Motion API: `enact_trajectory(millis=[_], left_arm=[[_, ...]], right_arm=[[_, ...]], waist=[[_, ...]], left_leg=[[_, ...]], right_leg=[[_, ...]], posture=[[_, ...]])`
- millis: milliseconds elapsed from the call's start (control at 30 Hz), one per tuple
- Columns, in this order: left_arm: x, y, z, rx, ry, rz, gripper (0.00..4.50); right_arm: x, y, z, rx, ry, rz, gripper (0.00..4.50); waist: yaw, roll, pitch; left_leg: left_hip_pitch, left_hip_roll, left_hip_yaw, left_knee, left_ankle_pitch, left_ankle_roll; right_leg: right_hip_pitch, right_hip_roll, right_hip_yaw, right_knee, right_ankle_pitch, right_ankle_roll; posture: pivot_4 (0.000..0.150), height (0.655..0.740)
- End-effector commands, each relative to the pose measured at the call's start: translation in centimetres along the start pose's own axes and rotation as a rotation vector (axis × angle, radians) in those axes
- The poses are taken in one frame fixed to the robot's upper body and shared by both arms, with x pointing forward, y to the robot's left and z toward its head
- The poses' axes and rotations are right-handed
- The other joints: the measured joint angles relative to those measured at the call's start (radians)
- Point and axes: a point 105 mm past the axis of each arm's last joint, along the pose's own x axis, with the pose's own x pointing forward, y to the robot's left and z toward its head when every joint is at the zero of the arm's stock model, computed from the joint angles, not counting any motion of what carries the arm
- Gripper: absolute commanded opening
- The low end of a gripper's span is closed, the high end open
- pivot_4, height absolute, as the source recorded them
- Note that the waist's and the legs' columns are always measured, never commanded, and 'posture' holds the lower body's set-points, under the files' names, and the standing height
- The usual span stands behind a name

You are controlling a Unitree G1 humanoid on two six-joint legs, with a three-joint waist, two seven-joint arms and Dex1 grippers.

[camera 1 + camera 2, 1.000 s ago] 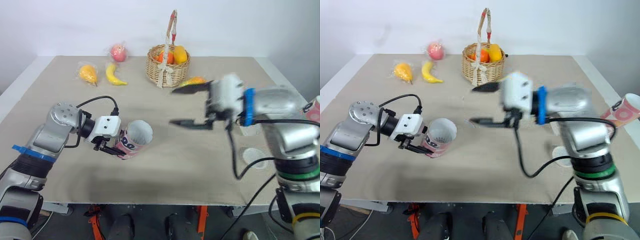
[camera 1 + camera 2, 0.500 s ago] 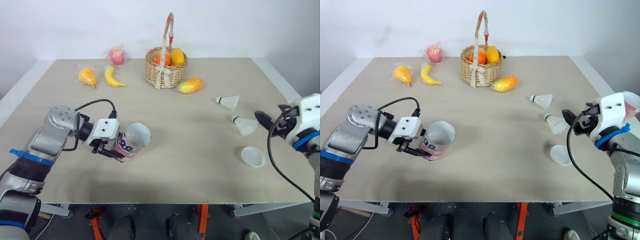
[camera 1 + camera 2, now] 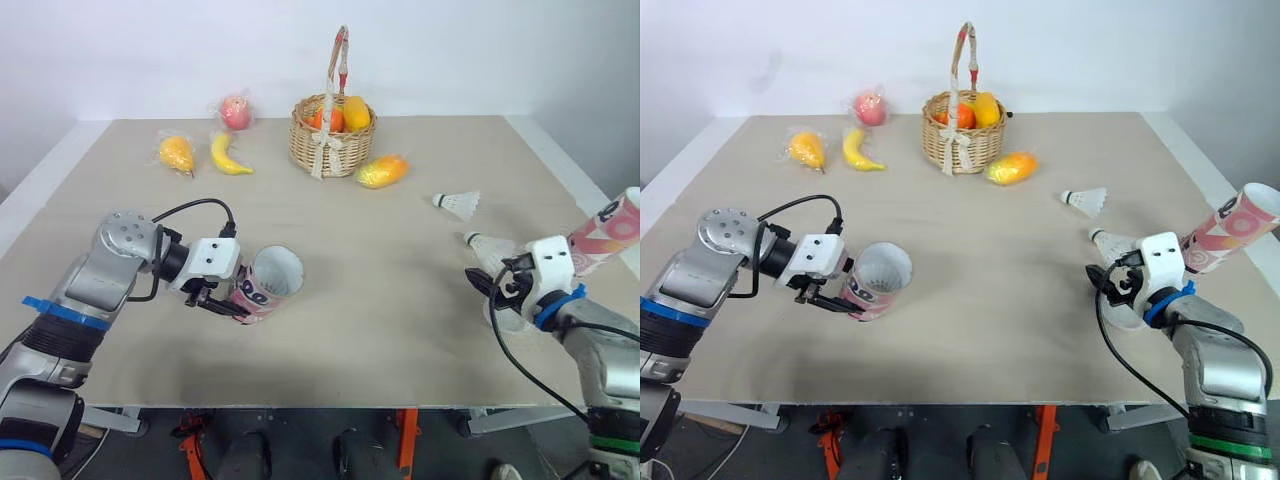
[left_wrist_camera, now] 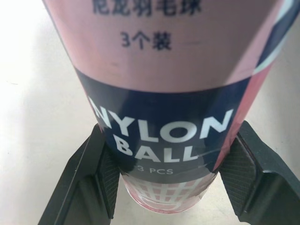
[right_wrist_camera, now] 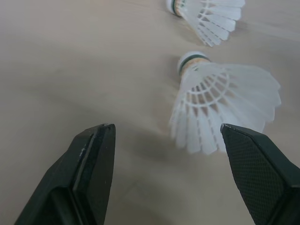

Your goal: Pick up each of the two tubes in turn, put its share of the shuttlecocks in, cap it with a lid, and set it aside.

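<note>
**Step in hand (judged):** R claw (image 3: 489,284) picks the near shuttlecock (image 5: 226,108) for loading into the held tube (image 3: 268,283).

**State**
- L claw (image 3: 213,297): closed on the tube's lower end, one finger on each side. The tube is off vertical, open mouth up and tipped away from the L claw toward the R claw.
- R claw: spread wide, nothing held, low over the table (image 3: 360,330). The near shuttlecock lies just ahead of it, nearer one finger than the other, cork end pointing away.

**Procedure (advice)**
1. Centre the R claw on the shuttlecock before closing; it sits off-centre now.
2. Grip light. The skirt looks thin and prob. crushes under hard pressure.
3. Take it near the cork if reachable, so it goes into the tube cork-first.
4. Keep the L claw steady, mouth toward the R claw.

**Qty in view**
- Tubes: 2. No. 2 (image 3: 610,235) leans just outboard of the R claw.
- Shuttlecocks: 2. The far shuttlecock (image 3: 458,203) lies beyond the near one.
- Lid (image 3: 1122,319): 1, partly hidden under the R claw.
- Basket (image 3: 331,135): 1, with fruit, well beyond both claws.
- Loose fruit (image 3: 228,152): 4 pcs, near the basket.
</note>
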Motion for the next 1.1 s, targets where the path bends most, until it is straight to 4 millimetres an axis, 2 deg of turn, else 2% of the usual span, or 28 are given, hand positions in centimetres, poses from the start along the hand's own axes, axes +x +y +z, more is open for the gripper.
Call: enact_trajectory(millis=[33, 133, 167, 267, 333, 367, 400, 467, 567, 633, 700, 733, 833, 900, 1000, 1100], left_arm=[[1.6, -1.6, -0.9, -0.038, 0.013, -0.105, 2.67], [1.6, -1.5, -0.8, -0.037, 0.012, -0.104, 2.67], [1.5, -1.5, -0.8, -0.037, 0.012, -0.103, 2.67], [1.5, -1.5, -0.8, -0.044, 0.012, -0.097, 2.67], [1.4, -1.6, -0.8, -0.049, 0.013, -0.093, 2.67], [1.4, -1.6, -0.8, -0.051, 0.014, -0.093, 2.67], [1.3, -1.6, -0.8, -0.052, 0.014, -0.092, 2.67], [1.3, -1.7, -0.8, -0.055, 0.015, -0.091, 2.67], [1.2, -1.7, -0.8, -0.057, 0.015, -0.090, 2.67], [1.1, -1.6, -0.8, -0.058, 0.015, -0.090, 2.67], [1.1, -1.6, -0.8, -0.057, 0.016, -0.092, 2.67], [1.1, -1.6, -0.8, -0.057, 0.016, -0.093, 2.67], [1.2, -1.5, -0.7, -0.054, 0.016, -0.095, 2.67], [1.2, -1.4, -0.7, -0.053, 0.017, -0.097, 2.67], [1.2, -1.3, -0.7, -0.051, 0.018, -0.099, 2.67], [1.2, -1.1, -0.7, -0.046, 0.021, -0.097, 2.67]], right_arm=[[1.3, -0.6, 1.3, -0.037, -0.041, -0.016, 3.86], [2.5, -0.8, 1.7, -0.060, -0.047, -0.014, 3.86], [2.7, -0.8, 1.8, -0.063, -0.049, -0.012, 3.63], [2.8, -0.6, 2.1, -0.078, -0.068, 0.016, 2.69], [2.7, -0.4, 2.4, -0.088, -0.081, 0.033, 1.69], [2.6, -0.4, 2.6, -0.097, -0.085, 0.032, 1.35], [2.5, -0.5, 2.8, -0.105, -0.089, 0.028, 0.73], [2.0, -0.5, 4.6, -0.133, -0.148, 0.028, 0.05], [1.0, 0.7, 7.8, -0.182, -0.250, 0.088, 0.05], [-0.4, 3.5, 10.5, -0.246, -0.334, 0.229, 0.05], [-3.1, 8.7, 13.1, -0.370, -0.436, 0.485, 0.05], [-4.8, 11.3, 13.6, -0.439, -0.469, 0.625, 0.05], [-8.5, 16.9, 14.4, -0.613, -0.546, 0.927, 0.05], [-9.4, 18.9, 14.8, -0.700, -0.568, 1.029, 0.05], [-9.4, 20.4, 15.2, -0.801, -0.580, 1.111, 0.05], [-8.4, 22.1, 15.9, -0.913, -0.597, 1.155, 0.05]], waist=[[0.000, 0.000, 0.000], [0.000, 0.000, 0.000], [0.000, 0.000, 0.000], [0.001, 0.000, 0.000], [0.001, 0.000, 0.000], [0.001, 0.000, 0.000], [0.001, 0.000, 0.000], [0.000, 0.000, 0.000], [0.000, 0.001, 0.000], [0.000, 0.002, 0.001], [0.000, 0.002, 0.001], [0.000, 0.002, 0.001], [0.001, 0.001, 0.001], [-0.001, 0.001, 0.001], [0.000, 0.000, 0.001], [0.000, 0.000, 0.001]], left_leg=[[0.000, 0.000, 0.000, 0.000, 0.000, 0.000], [0.000, 0.000, 0.000, 0.000, 0.000, 0.000], [0.000, 0.000, 0.000, 0.000, 0.000, 0.000], [0.000, 0.000, 0.000, 0.000, 0.000, 0.001], [-0.001, 0.000, 0.000, 0.000, -0.001, 0.002], [-0.001, 0.000, 0.000, 0.000, -0.001, 0.002], [-0.001, 0.000, 0.000, 0.000, -0.002, 0.002], [-0.001, 0.000, 0.000, 0.000, -0.002, 0.002], [-0.001, 0.000, 0.000, 0.000, -0.002, 0.003], [-0.001, 0.000, 0.000, 0.000, -0.002, 0.003], [-0.001, 0.000, 0.000, 0.000, -0.002, 0.003], [-0.001, 0.000, 0.000, -0.001, -0.002, 0.003], [-0.001, 0.001, -0.002, 0.000, -0.002, 0.003], [-0.001, 0.001, -0.003, 0.000, -0.003, 0.003], [-0.001, 0.001, -0.002, 0.002, -0.003, 0.003], [-0.001, 0.001, -0.001, 0.003, -0.003, 0.003]], right_leg=[[0.000, 0.000, 0.000, 0.000, 0.000, 0.000], [0.000, 0.000, 0.000, 0.000, 0.000, 0.000], [0.000, 0.000, 0.000, 0.000, 0.000, 0.000], [0.000, 0.000, 0.000, 0.000, -0.001, 0.000], [0.000, 0.000, 0.000, 0.000, -0.001, 0.000], [0.000, 0.000, 0.000, 0.000, -0.001, 0.000], [0.000, 0.000, 0.000, 0.000, -0.002, 0.000], [0.000, 0.000, 0.000, 0.000, -0.002, 0.000], [-0.001, 0.000, 0.000, 0.000, -0.002, 0.000], [0.000, 0.000, 0.000, 0.000, -0.002, 0.000], [-0.001, 0.000, 0.000, 0.000, -0.002, 0.000], [-0.001, 0.000, 0.000, 0.000, -0.002, 0.000], [0.000, 0.001, -0.002, 0.000, -0.003, -0.001], [0.000, 0.001, -0.002, 0.000, -0.003, -0.001], [0.000, 0.001, -0.002, 0.000, -0.002, -0.001], [0.000, 0.000, -0.002, 0.000, -0.001, -0.001]], posture=[[0.150, 0.7400], [0.150, 0.7400], [0.150, 0.7400], [0.150, 0.7400], [0.150, 0.7400], [0.150, 0.7400], [0.150, 0.7400], [0.150, 0.7400], [0.150, 0.7400], [0.150, 0.7400], [0.150, 0.7400], [0.150, 0.7400], [0.150, 0.7400], [0.150, 0.7400], [0.150, 0.7400], [0.150, 0.7400]])
